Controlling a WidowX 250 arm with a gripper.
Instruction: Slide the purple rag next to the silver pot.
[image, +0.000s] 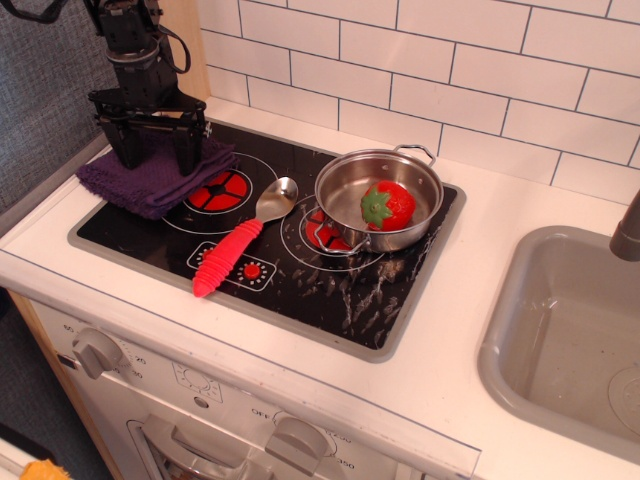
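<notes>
The purple rag (150, 188) lies folded on the back left corner of the black stovetop (330, 290), partly over the left burner. My gripper (158, 160) stands upright on the rag with its two fingers spread wide, tips pressed into the cloth. The silver pot (345, 190) sits on the right burner, well to the right of the rag. A red strawberry toy (386, 205) lies inside it.
A silver spoon with a red ribbed handle (225, 258) lies diagonally between the rag and the pot. A white tiled wall (420, 70) runs behind the stove. A grey sink (570, 330) is at the right. A wooden panel stands behind my arm at the left.
</notes>
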